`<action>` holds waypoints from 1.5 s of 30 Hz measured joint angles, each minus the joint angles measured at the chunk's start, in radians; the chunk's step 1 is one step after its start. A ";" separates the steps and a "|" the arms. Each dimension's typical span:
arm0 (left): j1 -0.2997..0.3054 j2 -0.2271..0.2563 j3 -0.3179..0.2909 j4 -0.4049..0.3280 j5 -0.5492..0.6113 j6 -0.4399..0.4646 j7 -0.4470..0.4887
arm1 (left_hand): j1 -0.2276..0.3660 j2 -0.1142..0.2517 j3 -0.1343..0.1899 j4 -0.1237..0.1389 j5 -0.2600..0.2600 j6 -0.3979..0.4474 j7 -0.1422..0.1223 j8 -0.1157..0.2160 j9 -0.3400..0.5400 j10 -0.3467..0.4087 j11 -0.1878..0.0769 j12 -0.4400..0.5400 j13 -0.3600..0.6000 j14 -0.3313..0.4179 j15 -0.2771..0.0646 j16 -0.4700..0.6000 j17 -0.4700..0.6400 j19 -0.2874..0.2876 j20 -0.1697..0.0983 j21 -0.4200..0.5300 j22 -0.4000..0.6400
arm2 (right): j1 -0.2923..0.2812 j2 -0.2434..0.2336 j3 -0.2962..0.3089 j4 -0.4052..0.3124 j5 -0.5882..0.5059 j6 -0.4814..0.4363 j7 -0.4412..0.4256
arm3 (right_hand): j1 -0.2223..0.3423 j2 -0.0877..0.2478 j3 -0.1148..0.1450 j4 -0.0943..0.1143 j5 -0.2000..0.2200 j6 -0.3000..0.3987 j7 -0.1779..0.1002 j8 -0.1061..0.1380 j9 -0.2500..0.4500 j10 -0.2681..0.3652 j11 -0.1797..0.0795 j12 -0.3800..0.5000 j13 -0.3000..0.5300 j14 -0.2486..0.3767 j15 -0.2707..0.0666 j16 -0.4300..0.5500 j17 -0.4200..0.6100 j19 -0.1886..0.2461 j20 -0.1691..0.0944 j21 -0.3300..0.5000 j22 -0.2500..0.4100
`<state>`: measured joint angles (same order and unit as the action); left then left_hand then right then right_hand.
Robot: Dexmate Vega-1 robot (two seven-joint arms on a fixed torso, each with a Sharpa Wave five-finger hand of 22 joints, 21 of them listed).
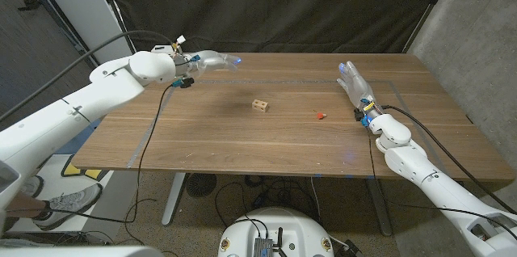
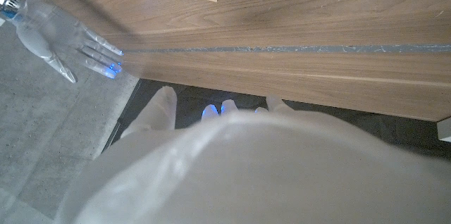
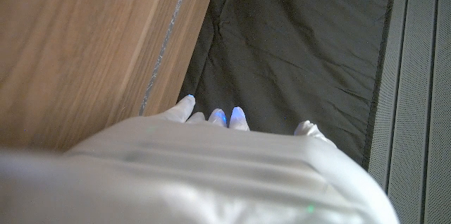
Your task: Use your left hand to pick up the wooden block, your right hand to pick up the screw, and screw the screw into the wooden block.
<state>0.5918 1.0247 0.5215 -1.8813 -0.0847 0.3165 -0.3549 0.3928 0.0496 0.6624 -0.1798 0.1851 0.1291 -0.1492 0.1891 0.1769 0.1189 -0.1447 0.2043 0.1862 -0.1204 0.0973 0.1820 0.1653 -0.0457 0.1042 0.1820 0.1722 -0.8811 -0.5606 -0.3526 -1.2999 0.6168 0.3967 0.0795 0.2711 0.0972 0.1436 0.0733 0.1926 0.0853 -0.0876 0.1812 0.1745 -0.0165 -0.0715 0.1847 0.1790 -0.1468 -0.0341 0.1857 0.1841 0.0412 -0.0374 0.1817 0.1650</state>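
A two-armed robot waits at a wooden table (image 1: 242,140) with the job not yet begun: the wooden block (image 1: 259,106) sits alone near the middle of the tabletop, holes showing on its faces, and the small red screw (image 1: 321,115) lies just to its right, apart from it. Neither piece is touched. The left hand (image 1: 212,61) hangs over the far left part of the table, fingers stretched out and released, holding nothing, its tips glowing blue. The right hand (image 1: 355,82) stands on the right side of the table, fingers extended and apart, likewise empty; from the left wrist camera it shows as a pale open palm (image 2: 60,41) beyond the table's edge line. A strip of tape (image 2: 282,49) runs along the wood near that edge. The step in hand appears to be the opening reach. The next move calls for the left hand to travel inward and down to the block and close around its sides, leaving a hole facing the screw, while the right hand must come in low for a fine pinch on the tiny screw.
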 measured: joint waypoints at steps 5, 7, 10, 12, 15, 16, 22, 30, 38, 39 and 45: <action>0.000 0.000 0.000 0.000 0.085 0.052 -0.038 | 0.045 -0.029 -0.006 -0.006 0.000 0.017 -0.025 0.012 0.000 0.036 -0.028 0.008 0.000 0.041 -0.022 0.007 0.000 0.013 0.011 0.007 0.000 | 0.003 0.010 -0.002 0.015 0.000 0.000 0.000 | 0.000 0.000 0.000 0.000 0.003 0.000 0.000 0.000 0.000 0.000 0.000 0.000 0.000 0.000 0.000 0.000 0.000 0.000 0.000 0.000 0.000; -0.081 0.029 0.059 -0.089 0.119 0.066 -0.048 | 0.063 -0.045 -0.006 -0.006 -0.002 0.027 -0.033 0.018 0.000 0.048 -0.035 0.014 0.000 0.060 -0.031 0.010 0.000 0.022 0.014 0.007 0.000 | 0.004 0.014 -0.003 0.021 0.008 0.010 0.018 | 0.000 0.000 0.000 0.000 0.004 0.000 0.000 0.000 0.000 0.000 0.000 0.000 0.000 0.000 0.000 0.000 0.000 0.000 0.000 0.000 0.000; -0.093 0.029 0.070 -0.098 0.169 0.078 -0.065 | 0.092 -0.066 -0.010 -0.010 -0.005 0.045 -0.034 0.019 0.000 0.064 -0.042 0.015 0.000 0.085 -0.039 0.011 0.000 0.034 0.015 0.007 0.000 | 0.006 0.020 -0.004 0.030 0.008 0.015 0.018 | 0.000 0.000 0.000 0.000 0.004 0.000 0.000 0.000 0.000 0.000 0.000 0.000 0.000 0.000 0.000 0.000 0.000 0.000 0.000 0.000 0.000; -0.111 0.026 0.086 -0.103 0.192 0.079 -0.073 | 0.104 -0.078 -0.010 -0.010 -0.005 0.047 -0.035 0.019 0.000 0.067 -0.045 0.015 0.000 0.096 -0.038 0.011 0.000 0.039 0.021 0.007 -0.004 | 0.008 0.023 -0.004 0.034 0.008 0.020 0.018 | 0.000 0.000 0.000 0.000 0.004 0.000 0.000 0.000 0.000 0.000 0.000 0.000 0.000 0.000 0.000 0.000 0.000 0.000 0.000 0.000 0.000; -0.111 0.026 0.086 -0.103 0.235 0.078 -0.086 | 0.127 -0.088 -0.010 -0.010 -0.005 0.047 -0.035 0.019 0.000 0.075 -0.048 0.015 0.002 0.103 -0.038 0.011 0.000 0.042 0.024 0.007 -0.005 | 0.009 0.027 -0.005 0.041 0.008 0.020 0.018 | 0.000 0.000 0.000 0.000 0.004 0.000 0.000 0.000 0.000 0.000 0.000 0.000 0.000 0.000 0.000 0.000 0.000 0.000 0.000 0.000 0.000; -0.132 0.015 0.103 -0.102 0.252 0.075 -0.091 | 0.137 -0.092 -0.010 -0.010 -0.005 0.047 -0.035 0.019 0.000 0.080 -0.047 0.015 0.003 0.103 -0.038 0.011 0.000 0.045 0.027 0.007 -0.005 | 0.010 0.029 -0.005 0.043 0.008 0.028 0.017 | 0.000 0.000 0.000 0.000 0.004 0.000 0.000 0.000 0.000 0.000 0.000 0.000 0.000 0.000 0.000 0.000 0.000 0.000 0.000 0.000 0.000; -0.144 0.009 0.113 -0.098 0.345 0.046 -0.119 | 0.185 -0.121 -0.010 -0.010 -0.004 0.049 -0.033 0.019 0.003 0.083 -0.047 0.015 0.003 0.117 -0.045 0.011 0.000 0.027 0.054 0.007 -0.002 | 0.011 0.034 -0.005 0.048 0.008 0.032 0.015 | 0.000 0.000 0.000 0.000 0.004 0.000 0.000 0.000 0.000 0.000 0.000 0.000 0.000 0.000 0.000 0.000 0.000 0.000 0.000 0.000 0.000; -0.200 -0.035 0.163 -0.066 0.458 -0.007 -0.163 | 0.217 -0.137 -0.010 -0.010 0.000 0.052 -0.030 0.019 0.003 0.086 -0.050 0.015 0.007 0.120 -0.048 0.010 0.000 0.017 0.064 0.003 -0.002 | 0.002 0.041 -0.003 0.045 -0.001 0.044 -0.012 | 0.000 0.000 0.000 0.000 0.004 0.000 0.000 0.000 0.000 0.000 0.000 0.000 0.000 0.000 0.000 0.000 0.000 0.000 0.000 0.000 0.000; -0.224 -0.066 0.183 -0.048 0.552 -0.057 -0.214 | 0.317 -0.193 -0.025 -0.004 0.008 0.046 -0.036 0.019 0.002 0.092 -0.055 0.015 0.007 0.085 -0.036 -0.001 0.005 -0.104 0.097 -0.012 -0.002 | -0.007 0.047 -0.001 0.038 -0.007 0.051 -0.030 | 0.000 0.000 0.000 0.000 0.004 0.000 0.000 0.000 0.000 0.000 0.000 0.000 0.000 0.000 0.000 0.000 0.000 0.000 0.000 0.000 0.000; -0.225 -0.070 0.184 -0.047 0.561 -0.060 -0.219 | 0.330 -0.197 -0.028 -0.001 0.008 0.043 -0.039 0.019 0.002 0.092 -0.055 0.015 0.010 0.075 -0.031 -0.001 0.005 -0.118 0.101 -0.012 0.001 | -0.007 0.048 -0.001 0.038 -0.008 0.052 -0.034 | 0.000 0.000 0.000 0.000 0.004 0.000 0.000 0.000 0.000 0.000 0.000 0.000 0.000 0.000 0.000 0.000 0.000 0.000 0.000 0.000 0.000; -0.223 -0.081 0.186 -0.051 0.618 -0.071 -0.237 | 0.355 -0.205 -0.039 0.003 0.008 0.043 -0.039 0.018 0.002 0.096 -0.060 0.015 0.012 0.045 -0.028 -0.009 0.005 -0.124 0.105 -0.012 0.003 | -0.018 0.049 0.001 0.026 -0.011 0.053 -0.050 | 0.000 0.000 0.000 0.000 0.004 0.000 0.000 0.000 0.000 0.000 0.000 0.000 0.000 0.000 0.000 0.000 0.000 0.000 0.000 0.000 0.000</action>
<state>0.3684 0.9439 0.7072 -1.9327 0.5329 0.2456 -0.5916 0.7476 -0.1553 0.6232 -0.1771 0.1927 0.1717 -0.1883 0.2076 0.1793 0.2150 -0.2051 0.2190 0.1983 -0.0756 0.0694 0.1730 0.1703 -0.1699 0.2089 0.1700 0.1749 -0.8987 -0.5111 -0.3520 -1.2736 0.6054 0.4500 0.0297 0.2713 0.0976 0.1437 0.0732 0.1965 0.0855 -0.0876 0.1812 0.1744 -0.0163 -0.0714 0.1847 0.1789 -0.1468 -0.0341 0.1856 0.1838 0.0412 -0.0374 0.1817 0.1650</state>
